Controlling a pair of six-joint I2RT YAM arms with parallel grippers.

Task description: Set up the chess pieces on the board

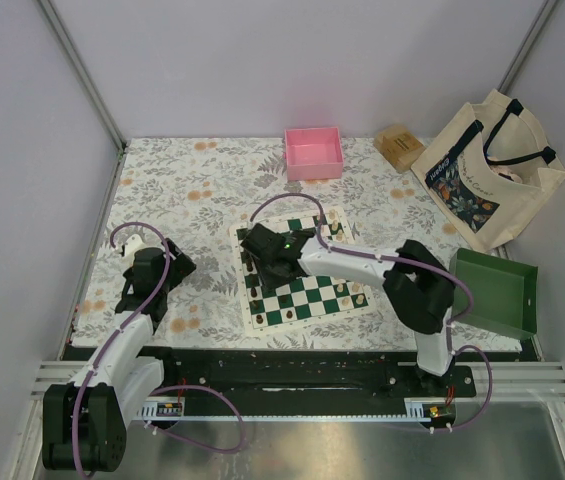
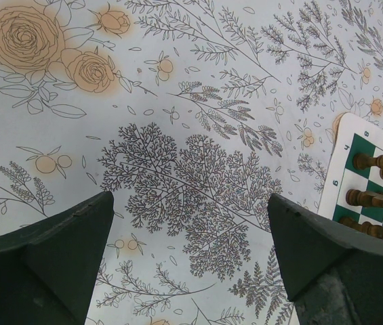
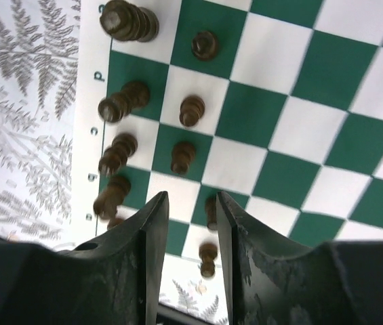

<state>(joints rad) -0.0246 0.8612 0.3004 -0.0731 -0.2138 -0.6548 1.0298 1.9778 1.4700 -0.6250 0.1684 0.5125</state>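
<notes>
The green and white board (image 1: pixel 307 290) lies at the table's middle. My right gripper (image 1: pixel 262 255) hovers over its left edge, jaws narrowly open and gripping nothing. In the right wrist view the gripper (image 3: pixel 191 198) stands above the board (image 3: pixel 313 68), where several dark brown pieces (image 3: pixel 191 110) stand in two columns; one pawn (image 3: pixel 211 211) shows in the gap beside the right finger. Light pieces (image 1: pixel 350 296) stand near the board's right edge. My left gripper (image 2: pixel 190 198) is wide open and empty over the floral cloth, left of the board's edge (image 2: pixel 337 176), where dark pieces (image 2: pixel 371 161) show.
A pink tray (image 1: pixel 313 153) sits at the back centre. A green tray (image 1: pixel 497 290) leans at the right. A tote bag (image 1: pixel 487 170) and a small cardboard box (image 1: pixel 399 147) stand at the back right. White walls enclose the table.
</notes>
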